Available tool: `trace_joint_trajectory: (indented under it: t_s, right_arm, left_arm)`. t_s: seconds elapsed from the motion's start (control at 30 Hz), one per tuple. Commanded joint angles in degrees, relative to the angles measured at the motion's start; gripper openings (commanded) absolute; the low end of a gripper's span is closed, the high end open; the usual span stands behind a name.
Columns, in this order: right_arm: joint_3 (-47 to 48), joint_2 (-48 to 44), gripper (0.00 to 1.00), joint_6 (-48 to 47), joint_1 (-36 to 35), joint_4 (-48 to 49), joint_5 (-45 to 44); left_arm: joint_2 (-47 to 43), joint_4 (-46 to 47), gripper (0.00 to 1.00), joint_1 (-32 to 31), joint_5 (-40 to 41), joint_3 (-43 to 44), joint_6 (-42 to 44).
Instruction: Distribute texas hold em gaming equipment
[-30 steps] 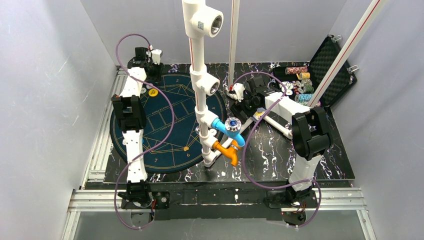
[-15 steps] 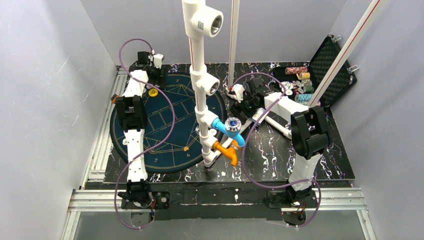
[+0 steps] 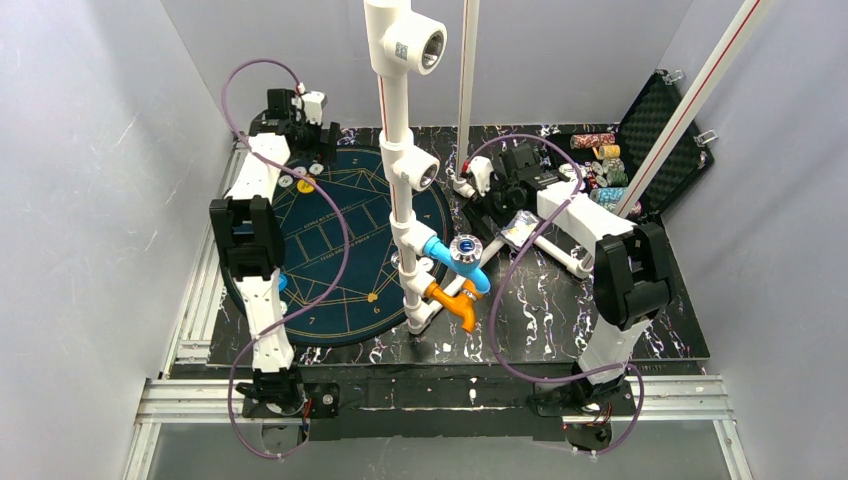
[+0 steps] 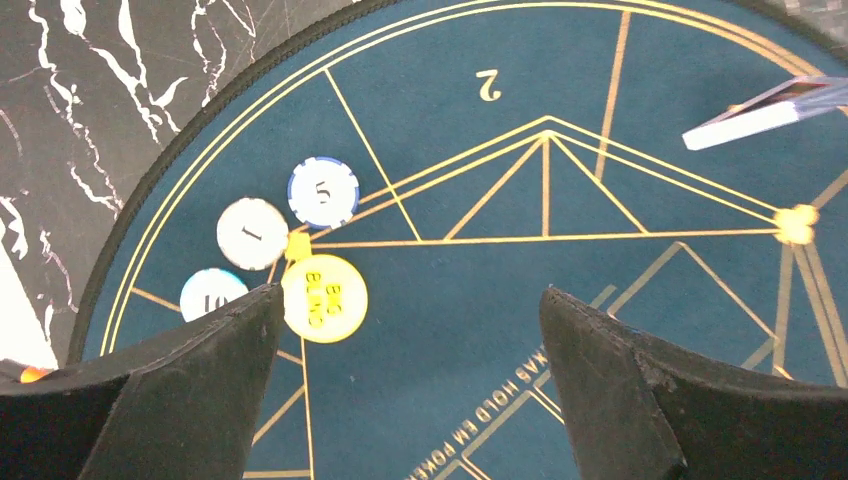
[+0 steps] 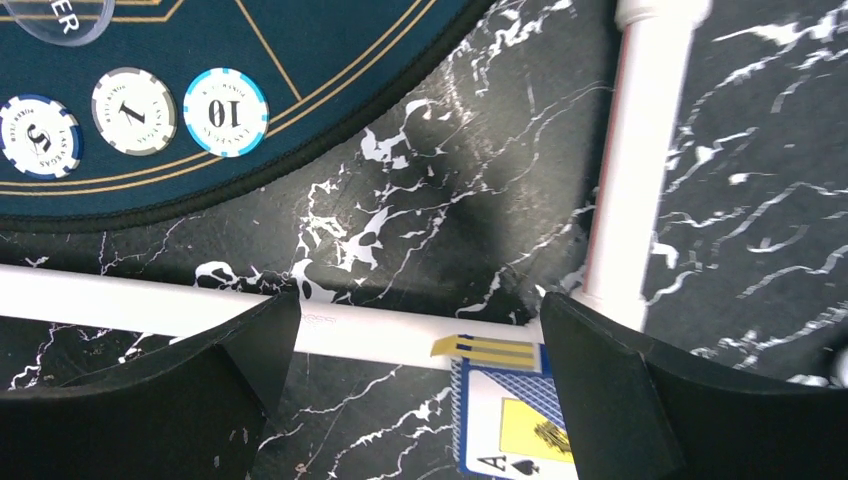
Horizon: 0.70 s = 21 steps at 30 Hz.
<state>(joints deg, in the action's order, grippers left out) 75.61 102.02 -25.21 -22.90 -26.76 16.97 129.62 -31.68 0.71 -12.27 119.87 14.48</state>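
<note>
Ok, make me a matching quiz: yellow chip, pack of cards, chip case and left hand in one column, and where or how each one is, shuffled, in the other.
Things
1. yellow chip
2. pack of cards
3. chip case
4. left hand

Places or states
A. lid open, far right of the table
B. open and empty above the mat
C. flat on the mat
D. on the table beside a white pipe

Pairs: 1-C, 2-D, 3-A, 4-B

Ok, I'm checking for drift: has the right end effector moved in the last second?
Yes. The right end effector has shifted slightly toward the far edge of the table, away from the blue pipe fitting.
</note>
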Motion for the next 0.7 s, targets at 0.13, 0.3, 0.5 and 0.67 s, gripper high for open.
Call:
trace_joint_trajectory:
  t_s: [0.13,0.3,0.5,0.67]
  right_arm:
    - [3.6,-6.9,1.0,3.8,1.8,-5.9,-10.0]
    - [-2.5,-14.2,1.0,11.0,3.1,-5.3,-14.1]
    - [-5.9,-21.5,1.0,-9.9,3.3,-9.7,-9.1]
    - [-4.8,-19.5,1.0,-32.2,6.2,-16.4,-5.4]
  left_arm:
    - [-15.7,3.5,0.98,-2.0,-5.1,-14.3,-6.9]
    - [-21.2,6.1,0.98,-4.3,-1.0,-21.3,-9.7]
    - [-25.4,8.5,0.98,-5.6,-6.3,-27.2,-6.9]
    - [-26.1,5.0,0.98,-5.9,-12.8,-28.1,-4.6]
